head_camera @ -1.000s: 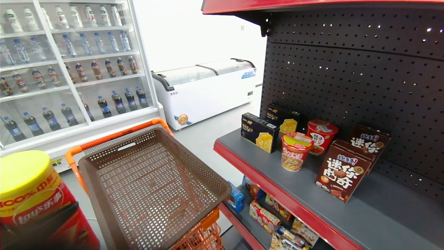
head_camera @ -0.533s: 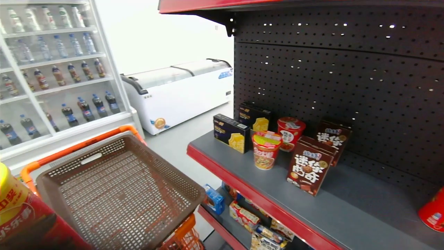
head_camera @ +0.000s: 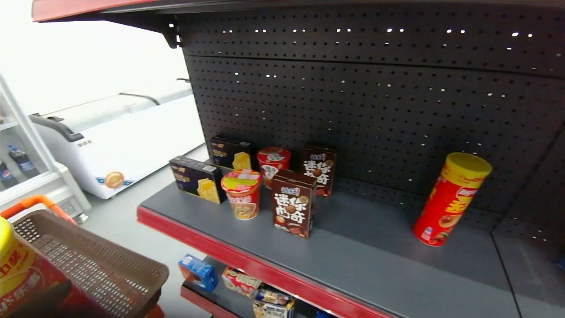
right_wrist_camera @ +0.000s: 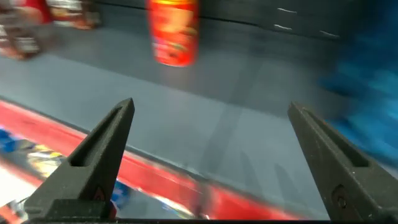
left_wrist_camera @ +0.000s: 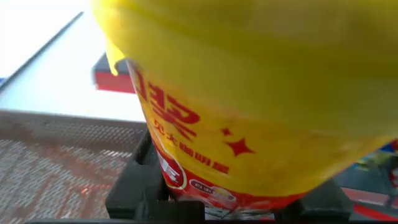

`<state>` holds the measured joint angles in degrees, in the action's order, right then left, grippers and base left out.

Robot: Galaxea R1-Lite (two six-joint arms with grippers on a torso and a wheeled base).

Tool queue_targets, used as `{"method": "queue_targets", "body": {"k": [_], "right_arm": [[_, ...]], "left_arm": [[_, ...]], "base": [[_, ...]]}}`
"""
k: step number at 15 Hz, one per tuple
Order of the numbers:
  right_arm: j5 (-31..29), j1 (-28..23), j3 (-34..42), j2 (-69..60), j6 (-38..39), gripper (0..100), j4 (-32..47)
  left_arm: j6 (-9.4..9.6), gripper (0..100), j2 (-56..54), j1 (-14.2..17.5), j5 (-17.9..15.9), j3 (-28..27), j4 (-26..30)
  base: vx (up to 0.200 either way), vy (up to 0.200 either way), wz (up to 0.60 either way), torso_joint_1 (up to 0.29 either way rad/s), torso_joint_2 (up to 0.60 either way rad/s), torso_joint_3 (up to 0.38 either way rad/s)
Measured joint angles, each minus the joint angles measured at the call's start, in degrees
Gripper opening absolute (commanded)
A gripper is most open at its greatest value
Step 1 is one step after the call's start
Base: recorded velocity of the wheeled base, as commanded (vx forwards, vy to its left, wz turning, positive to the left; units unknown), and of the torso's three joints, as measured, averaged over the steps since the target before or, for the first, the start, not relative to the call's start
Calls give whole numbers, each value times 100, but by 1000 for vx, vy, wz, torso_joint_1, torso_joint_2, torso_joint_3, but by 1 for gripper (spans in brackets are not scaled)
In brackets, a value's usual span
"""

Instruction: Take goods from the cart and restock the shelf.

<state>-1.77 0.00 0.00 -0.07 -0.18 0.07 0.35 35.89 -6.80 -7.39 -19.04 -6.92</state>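
- The chip can [left_wrist_camera: 249, 112], red with a yellow lid, sits clamped in the left hand [left_wrist_camera: 230, 199] at the robot's lower left, just beside the brown cart basket [head_camera: 88, 265] and not yet over the shelf [head_camera: 362, 260].
- The right hand [right_wrist_camera: 214, 162] hangs with its fingers wide apart and nothing between them, above the shelf's red front lip.
- A second can [head_camera: 450, 198] of the same kind already stands on the grey shelf near the back panel, well apart from the goods at the left: brown cookie boxes [head_camera: 293, 203], cup noodles [head_camera: 242, 194] and dark boxes [head_camera: 196, 179].
- The step in hand looks like the carry from cart to shelf — the pick appears done, the placing not begun.
- The next move likely calls for lifting the can over the red lip and setting it upright on the bare stretch between the cookie boxes and the second can, without knocking either.
- Against the earlier frames the head camera has swung toward the shelf: the basket now shows at the picture's left edge, the drinks cooler is almost out of sight and the second can has come fully into view — a shift of the view, not of the goods. The held can keeps its place at lower left.
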Motion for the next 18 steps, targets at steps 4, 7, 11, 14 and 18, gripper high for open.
{"method": "queue_targets", "body": {"k": [4,7,11,14,18], "right_arm": [[0,0,0,0,0,100,-2],[0,-2,0,0,2,100,-5],[24,0,0,0,-11,100,2],[29,0,0,0,-13,100,2],[29,0,0,0,-13,100,2]], "left_arm": [[0,0,-6,-5,-11,41,1],[-2,0,-4,-6,-18,48,1],[0,0,-6,-5,-20,50,-10],[-17,0,-9,-5,-20,55,0],[-78,0,-85,-11,-27,160,-2]], "base": [[0,0,-600,4,2,2],[0,0,-400,2,0,5],[0,0,0,0,0,0],[0,0,0,0,0,0],[0,0,0,0,0,0]]}}
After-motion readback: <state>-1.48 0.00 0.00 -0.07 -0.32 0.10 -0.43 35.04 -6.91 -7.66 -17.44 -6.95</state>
